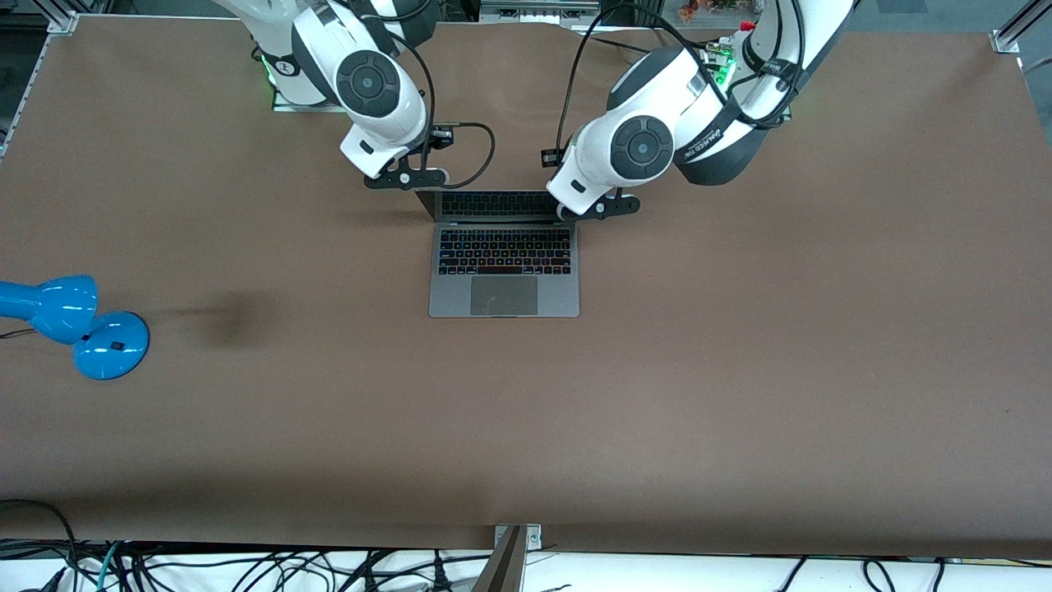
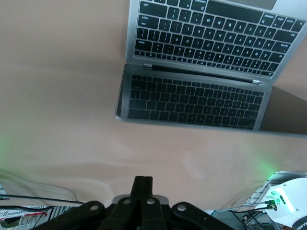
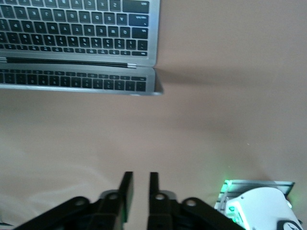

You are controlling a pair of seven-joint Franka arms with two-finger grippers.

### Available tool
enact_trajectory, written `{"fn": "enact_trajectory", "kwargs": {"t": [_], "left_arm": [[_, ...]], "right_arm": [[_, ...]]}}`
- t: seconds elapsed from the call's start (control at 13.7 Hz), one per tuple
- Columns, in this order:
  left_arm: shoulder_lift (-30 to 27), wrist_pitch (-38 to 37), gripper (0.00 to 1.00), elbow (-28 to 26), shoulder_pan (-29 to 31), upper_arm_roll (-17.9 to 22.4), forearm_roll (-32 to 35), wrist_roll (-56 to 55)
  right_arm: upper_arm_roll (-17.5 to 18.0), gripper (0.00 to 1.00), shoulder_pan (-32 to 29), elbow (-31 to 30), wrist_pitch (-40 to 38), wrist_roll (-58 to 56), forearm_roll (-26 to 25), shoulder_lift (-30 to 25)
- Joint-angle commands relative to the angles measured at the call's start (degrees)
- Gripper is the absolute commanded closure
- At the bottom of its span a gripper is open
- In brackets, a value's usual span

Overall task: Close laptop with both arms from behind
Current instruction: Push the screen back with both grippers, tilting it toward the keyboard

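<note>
The space-grey laptop (image 1: 503, 279) stands open at the table's middle, its dark screen (image 1: 493, 205) upright and mirroring the keyboard. My left gripper (image 1: 593, 210) hangs over the screen's top corner toward the left arm's end; in the left wrist view (image 2: 144, 184) its fingers are pressed together and empty, with the laptop (image 2: 211, 33) ahead of them. My right gripper (image 1: 407, 177) hangs just off the screen's other top corner; in the right wrist view (image 3: 139, 179) its fingers stand a narrow gap apart and empty, with the laptop (image 3: 76, 28) ahead. Neither gripper visibly touches the lid.
A blue desk lamp (image 1: 74, 325) lies at the right arm's end of the table, nearer to the front camera than the laptop. Cables (image 1: 246, 567) run below the table's near edge. The arm bases (image 1: 288, 74) stand along the table's edge farthest from the camera.
</note>
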Motion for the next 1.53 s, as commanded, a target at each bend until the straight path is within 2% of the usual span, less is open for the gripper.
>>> {"fn": "enact_trajectory", "kwargs": {"t": [0.0, 0.58, 0.88, 1.02, 1.17, 1.31, 1.46], "left_arm": [[0.67, 3.04, 1.0, -1.64, 0.34, -0.19, -0.53, -0.5], [4.27, 7.62, 1.0, -1.48, 0.43, 0.25, 2.55, -0.5], [5.33, 9.55, 1.0, -0.86, 0.34, 1.57, 2.64, -0.06], [5.68, 10.17, 1.0, -0.68, 0.34, 1.66, 2.55, 0.02], [6.29, 10.35, 1.0, -0.51, 0.34, 1.83, 2.55, 0.37], [7.78, 10.35, 1.0, 1.94, -0.01, 3.15, 4.03, 0.29], [9.36, 10.43, 1.0, 3.35, -0.28, 3.24, 5.01, 0.11]], "right_arm": [[0.48, 1.0, -0.14, 0.08, 0.99, 0.51, 0.98, -0.14], [0.39, 1.0, -0.58, 2.1, 2.74, -0.19, -0.78, 0.65], [0.48, 1.0, 0.04, 2.54, 7.14, -0.11, -0.69, 5.65], [0.48, 1.0, 0.65, 4.72, 7.23, -0.11, -1.13, 7.94], [0.48, 1.0, 0.74, 7.1, 7.23, -0.11, -4.19, 10.22], [0.48, 1.0, 0.74, 10.17, 7.58, -0.11, -7.18, 13.38], [0.39, 1.0, 0.65, 12.02, 9.42, -0.11, -8.25, 15.58]]}}
